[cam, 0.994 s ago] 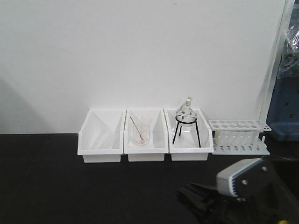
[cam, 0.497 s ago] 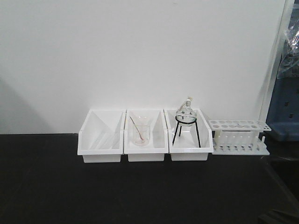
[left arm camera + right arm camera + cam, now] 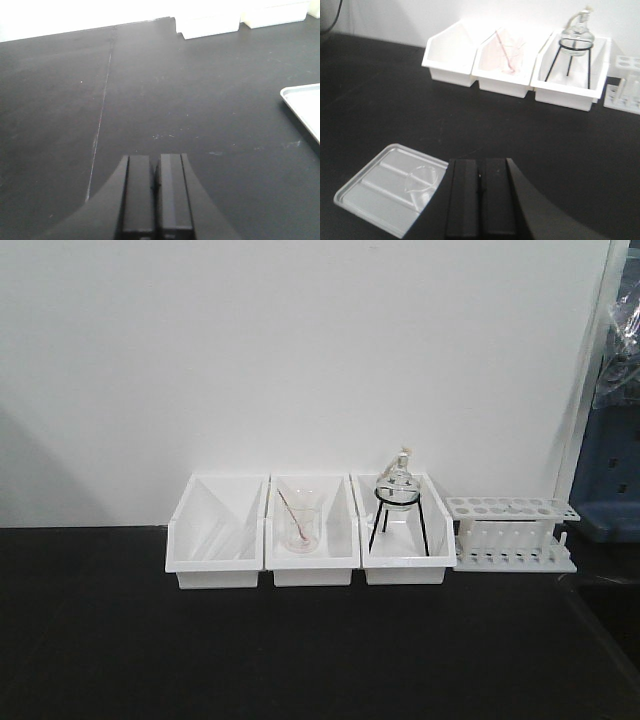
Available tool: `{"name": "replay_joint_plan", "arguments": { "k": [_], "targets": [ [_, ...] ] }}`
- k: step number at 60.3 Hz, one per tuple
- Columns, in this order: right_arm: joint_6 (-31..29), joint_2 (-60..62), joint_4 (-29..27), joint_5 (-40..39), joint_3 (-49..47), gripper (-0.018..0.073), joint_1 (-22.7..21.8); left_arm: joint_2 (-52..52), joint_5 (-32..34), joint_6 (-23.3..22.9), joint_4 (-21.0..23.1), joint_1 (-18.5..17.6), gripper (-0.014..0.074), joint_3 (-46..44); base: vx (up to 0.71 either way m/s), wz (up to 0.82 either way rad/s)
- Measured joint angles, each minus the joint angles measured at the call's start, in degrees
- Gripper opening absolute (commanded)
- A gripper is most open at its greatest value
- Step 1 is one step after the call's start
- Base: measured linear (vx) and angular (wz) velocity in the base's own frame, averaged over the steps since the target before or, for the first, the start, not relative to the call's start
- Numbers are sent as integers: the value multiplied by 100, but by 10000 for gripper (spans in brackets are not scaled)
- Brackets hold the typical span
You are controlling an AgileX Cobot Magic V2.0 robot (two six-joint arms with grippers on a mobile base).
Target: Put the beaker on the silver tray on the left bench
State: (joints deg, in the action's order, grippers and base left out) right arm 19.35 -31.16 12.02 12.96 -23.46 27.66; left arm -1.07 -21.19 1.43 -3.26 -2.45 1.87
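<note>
In the right wrist view a small clear glass beaker (image 3: 422, 182) stands in the silver tray (image 3: 375, 192) on the black bench (image 3: 470, 120). My right gripper (image 3: 480, 165) is shut and empty, just right of the beaker, with its body covering the tray's right corner. In the left wrist view my left gripper (image 3: 155, 162) is shut with nothing in it, over bare worktop (image 3: 165, 90). A corner of the silver tray (image 3: 305, 102) shows at that view's right edge. Neither gripper shows in the front view, where the bench (image 3: 200, 650) runs along a white wall.
Three white bins (image 3: 312, 530) stand at the back against the wall. The middle one holds a beaker with a thin rod (image 3: 301, 521), the right one a round flask on a black tripod (image 3: 399, 502). A white test-tube rack (image 3: 512, 533) stands right of them.
In the front view the right arm, seen at the lower right a second ago, has dropped out of the picture. The bins and rack have not moved.
</note>
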Motion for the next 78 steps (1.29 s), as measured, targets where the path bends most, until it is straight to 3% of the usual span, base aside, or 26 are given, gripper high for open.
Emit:
{"name": "replay_joint_plan", "arguments": {
  "k": [9,21,31,78],
  "targets": [
    [-70,796,-698,-577,1065,-14,-1080,0,0,0,0,0,1,0,0,0],
    [-106,2343,-332,-647,2341,-12,-1962,0,0,0,0,0,1,0,0,0],
    [-130,3145,-251,-323,2508,-11,-2062,0,0,0,0,0,1,0,0,0],
    [-256,3179,-251,-48,2508,-11,-2062,0,0,0,0,0,1,0,0,0]
  ]
}}
